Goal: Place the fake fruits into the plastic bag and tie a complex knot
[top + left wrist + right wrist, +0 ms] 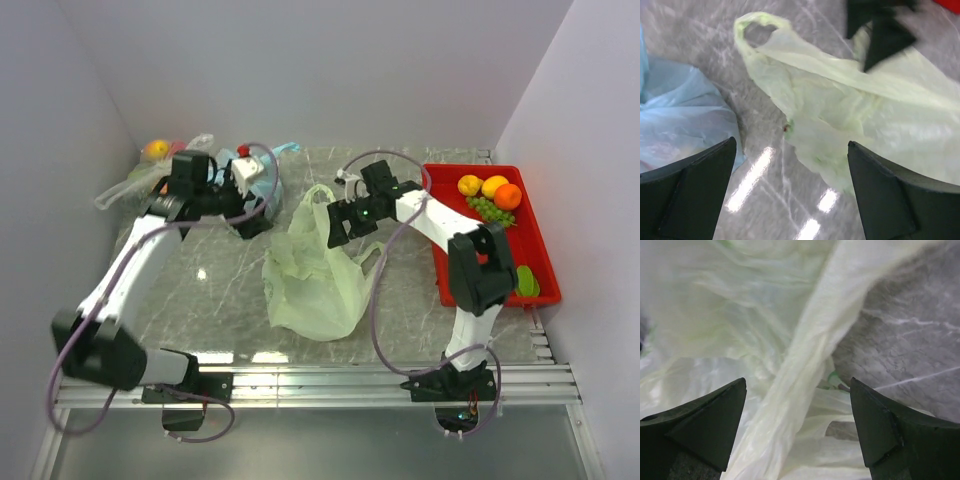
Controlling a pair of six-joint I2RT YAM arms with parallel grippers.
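The pale green plastic bag (315,270) lies crumpled and flat in the middle of the table, one loop handle (757,22) pointing to the back. The fake fruits sit in the red tray (541,250) at the right: two yellow-orange ones (470,185), an orange ball (508,196) and a green grape bunch (489,209). My left gripper (255,222) hovers open just left of the bag's top, nothing between its fingers (700,185). My right gripper (338,226) stands open over the bag's upper right, and a twisted strip of the bag (805,370) runs loose between its fingers (890,425).
A light blue plastic bag (680,115) lies close behind the left gripper. A clear bag with wrapped fruit (150,165) sits in the back left corner. A flat green piece (527,283) lies at the tray's near end. Walls close in on left, back and right.
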